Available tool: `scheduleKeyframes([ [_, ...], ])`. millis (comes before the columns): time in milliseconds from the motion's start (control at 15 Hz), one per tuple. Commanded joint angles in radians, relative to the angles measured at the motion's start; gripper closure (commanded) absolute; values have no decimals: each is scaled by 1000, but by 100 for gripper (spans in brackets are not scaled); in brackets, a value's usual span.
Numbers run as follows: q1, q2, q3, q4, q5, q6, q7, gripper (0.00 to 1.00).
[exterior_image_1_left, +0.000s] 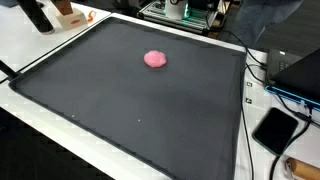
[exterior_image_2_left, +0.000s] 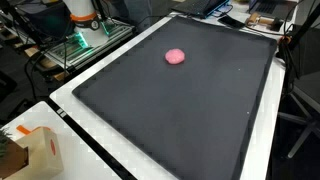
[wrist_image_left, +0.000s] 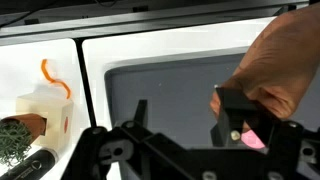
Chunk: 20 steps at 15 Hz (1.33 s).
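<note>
- Your gripper (wrist_image_left: 188, 115) has its fingers wide apart, holding nothing.
- A pink lump (exterior_image_1_left: 156, 59) lies on the black mat (exterior_image_1_left: 120, 110).
- A small box (exterior_image_2_left: 42, 152) stands beside the mat.

Exterior views high, facing down, sharing dark mat (exterior_image_1_left: 140, 115) and pink lump (exterior_image_1_left: 155, 59), wrist view seemingly close

One pink lump (exterior_image_1_left: 156, 59), one black mat (exterior_image_1_left: 110, 105), one white carton (exterior_image_2_left: 42, 152).
</note>
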Motion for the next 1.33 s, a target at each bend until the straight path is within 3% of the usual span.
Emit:
scheduleKeyframes([
  [0,10,0,-7,2,-4,-3,5,25],
  [133,11,3,-6,8,-7,-5,4,34],
  [667,13,1,3,18,-13,-9,10,98],
  [800,14,1,5,19,-15,-6,9,100],
  [867,14,3,3,21,-18,-4,5,97],
  [933,16,1,-1,15,-6,-3,5,88],
  [1267,16,1,-1,20,-11,-3,5,88],
])
